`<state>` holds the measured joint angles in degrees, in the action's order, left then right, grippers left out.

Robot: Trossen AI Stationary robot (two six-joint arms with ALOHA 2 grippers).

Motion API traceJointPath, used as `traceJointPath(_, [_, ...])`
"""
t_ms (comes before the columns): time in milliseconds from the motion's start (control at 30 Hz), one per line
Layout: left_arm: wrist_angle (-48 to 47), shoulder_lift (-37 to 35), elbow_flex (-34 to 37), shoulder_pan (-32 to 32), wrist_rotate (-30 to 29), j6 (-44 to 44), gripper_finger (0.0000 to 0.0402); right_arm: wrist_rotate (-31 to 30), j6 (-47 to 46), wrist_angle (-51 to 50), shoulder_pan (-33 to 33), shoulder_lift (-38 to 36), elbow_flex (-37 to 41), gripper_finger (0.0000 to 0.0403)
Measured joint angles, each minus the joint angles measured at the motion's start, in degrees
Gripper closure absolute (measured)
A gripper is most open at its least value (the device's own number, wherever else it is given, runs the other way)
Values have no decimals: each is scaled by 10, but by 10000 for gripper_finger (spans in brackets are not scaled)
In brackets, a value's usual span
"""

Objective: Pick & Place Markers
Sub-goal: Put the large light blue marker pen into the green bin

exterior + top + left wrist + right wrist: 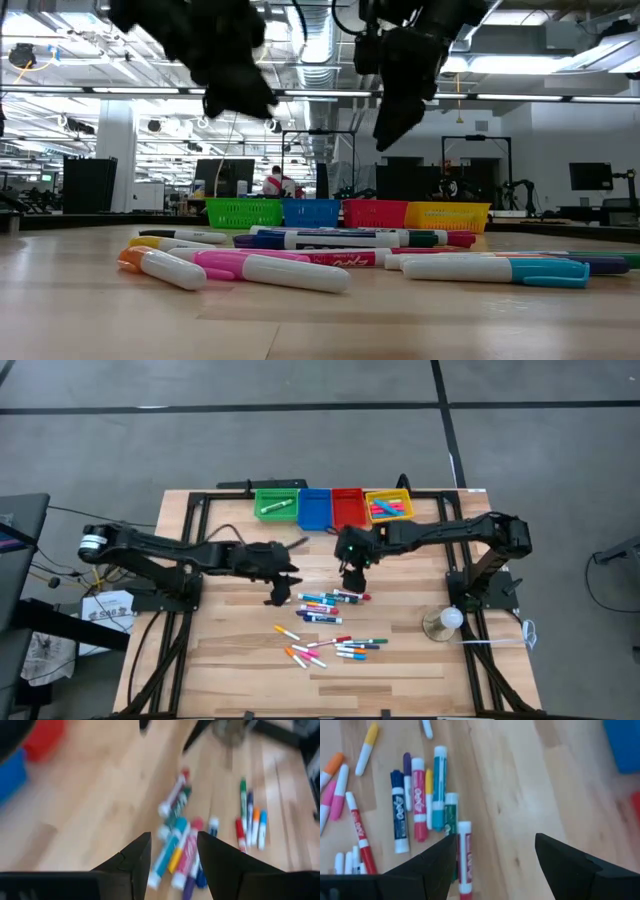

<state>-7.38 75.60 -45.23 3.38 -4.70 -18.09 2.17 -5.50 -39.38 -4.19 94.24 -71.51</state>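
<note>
Wooden table (230, 650) bears markers (330, 600) scattered mid-table, in front of four bins (332, 506). Left gripper (283, 596) hovers beside cluster, fingers apart, empty. Right gripper (354, 575) hangs over cluster's far end, fingers spread wide, empty. Low view: both grippers cropped at top; bins partly hidden behind markers.

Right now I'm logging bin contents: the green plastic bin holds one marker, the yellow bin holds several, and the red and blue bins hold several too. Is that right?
Not quite. In the high view the red plastic bin and the blue plastic bin show no markers inside. The rest stands: the green plastic bin holds one light marker, and the yellow plastic bin holds several pink and blue markers.
</note>
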Motion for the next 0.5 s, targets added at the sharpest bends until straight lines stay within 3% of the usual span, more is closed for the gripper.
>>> traceJointPath(200, [8,70,0,-20,75,22,243,-69,-50,11,35,0,20,143])
traceJointPath(500, [16,105,0,-38,93,165,243,-114,-81,13,65,0,22,143])
